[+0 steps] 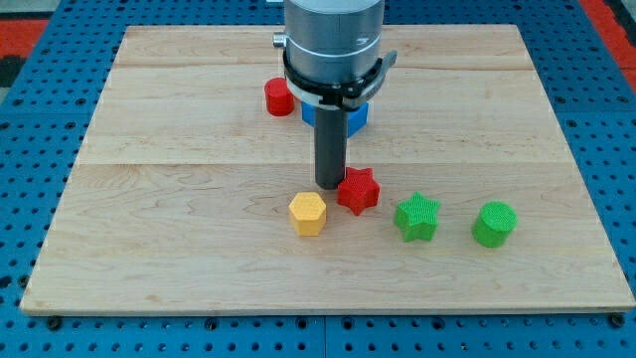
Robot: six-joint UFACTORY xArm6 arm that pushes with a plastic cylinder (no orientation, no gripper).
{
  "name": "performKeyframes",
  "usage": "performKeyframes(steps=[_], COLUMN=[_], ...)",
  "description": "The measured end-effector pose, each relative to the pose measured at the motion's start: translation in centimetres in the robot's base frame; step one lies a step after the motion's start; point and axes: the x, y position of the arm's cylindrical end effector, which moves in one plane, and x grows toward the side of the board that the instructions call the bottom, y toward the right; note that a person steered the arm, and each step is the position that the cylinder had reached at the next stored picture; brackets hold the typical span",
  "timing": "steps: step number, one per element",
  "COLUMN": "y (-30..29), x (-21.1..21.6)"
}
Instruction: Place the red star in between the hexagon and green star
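The red star [359,191] lies on the wooden board [179,229], between and slightly above the yellow hexagon [308,213] at its left and the green star [417,217] at its right. My tip [329,184] stands just left of the red star, touching or almost touching its upper left side, and above the hexagon.
A green cylinder [494,224] lies to the right of the green star. A red cylinder [279,96] and a blue block [359,115], partly hidden behind the arm, sit toward the view's top. Blue pegboard surrounds the board.
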Motion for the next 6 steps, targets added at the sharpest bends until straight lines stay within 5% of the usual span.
performKeyframes(steps=[1,6], y=[3.8,1.9], x=[-3.8,3.0])
